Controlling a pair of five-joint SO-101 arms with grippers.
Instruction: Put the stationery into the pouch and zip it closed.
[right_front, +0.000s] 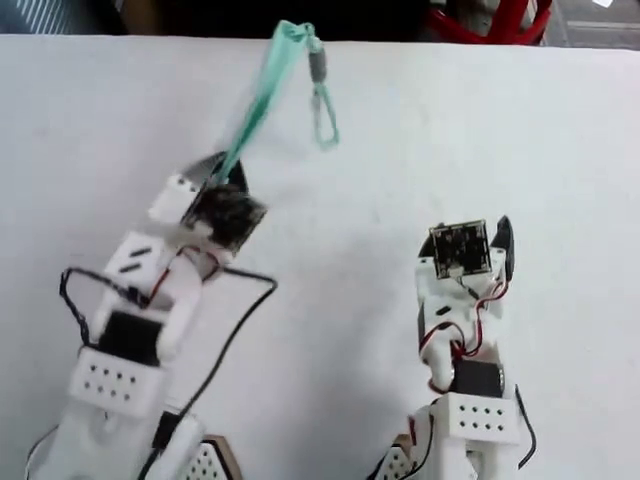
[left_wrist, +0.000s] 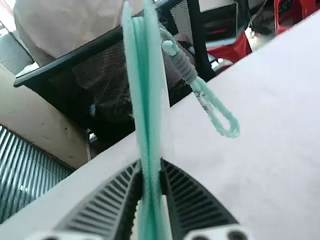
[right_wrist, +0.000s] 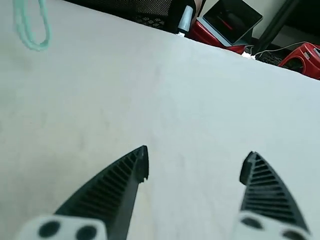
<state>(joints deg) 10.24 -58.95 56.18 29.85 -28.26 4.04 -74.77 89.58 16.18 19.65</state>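
A thin teal pouch (right_front: 262, 100) is seen pinched edge-on in the left gripper (right_front: 222, 175), whose ribbed black jaws are pressed against both faces of the fabric. In the left wrist view the left gripper (left_wrist: 150, 167) is clamped on one end of the pouch (left_wrist: 145, 100) while the rest is carried up and away from the white table (right_front: 450, 130). From the far end of the pouch a teal loop strap (right_front: 325, 115) is hung by a small grey toggle (right_front: 318, 65) — the strap (left_wrist: 217, 112) and its toggle (left_wrist: 182, 62) are shown dangling free beside the fabric, clear of the tabletop.

The right gripper (right_front: 503, 245) is held over bare table, well apart from the pouch. In its own wrist view the right gripper (right_wrist: 195, 162) is shown with jaws spread wide and nothing between them, and the strap (right_wrist: 31, 25) is glimpsed far off.

Whether the zip is done up cannot be told from these angles. A black mesh chair (left_wrist: 75, 75) is visible behind the table's far edge.
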